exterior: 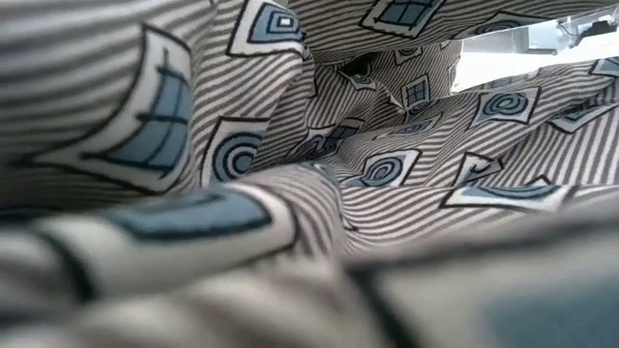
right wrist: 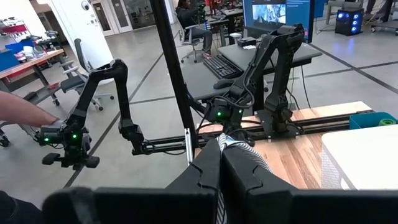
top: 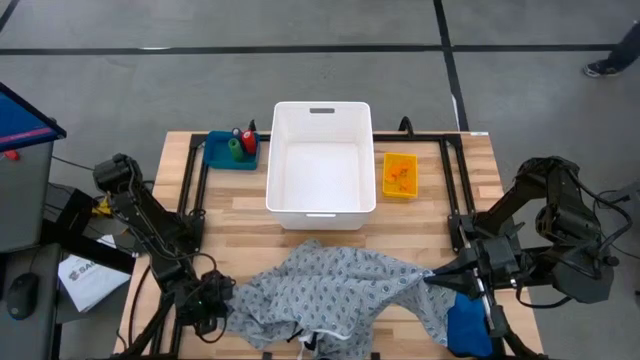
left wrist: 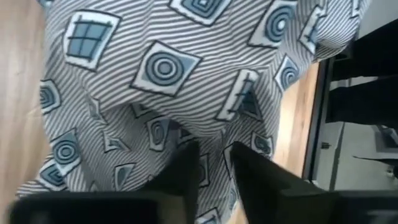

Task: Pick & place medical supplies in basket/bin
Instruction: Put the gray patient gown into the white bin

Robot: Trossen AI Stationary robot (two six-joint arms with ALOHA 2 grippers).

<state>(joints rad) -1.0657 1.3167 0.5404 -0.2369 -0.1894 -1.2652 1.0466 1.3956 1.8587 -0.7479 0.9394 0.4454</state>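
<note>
The grey patterned gown (top: 330, 285) lies crumpled on the table's near middle and fills the low view (exterior: 309, 174). My left gripper (top: 218, 300) is at the gown's left edge, with its fingers close together on the cloth (left wrist: 214, 165). My right gripper (top: 440, 278) is shut on the gown's right end. Orange pill bottles lie in an orange tub (top: 399, 175) right of the white bin (top: 272, 160). A red piece (top: 238, 133) and a green piece (top: 234, 150) sit on a blue tray (top: 215, 155) left of the bin. A dark purple-blue piece shows beside them. My left gripper has a ridge of the gown's left part (left wrist: 214, 146) between its two fingers (left wrist: 186, 171). The fingers come from the table's left, low over the top. The rest of the gown lies spread out ahead of them on the table. My right gripper pinches a bunched bit of the gown's right end (right wrist: 239, 149) between its shut fingers (right wrist: 205, 171). The fingers come nearly level from the table's right. The cloth sticks out past the fingertips, and from there the gown runs left down to the table (top: 400, 280).
A blue padded pouch (top: 466, 325) lies at the near right edge, close under my right arm. Black frame rails (top: 455, 190) run along both sides of the table. The white bin stands open at the far middle. Beyond the table stand other robot arms (right wrist: 81, 137) and desks.
</note>
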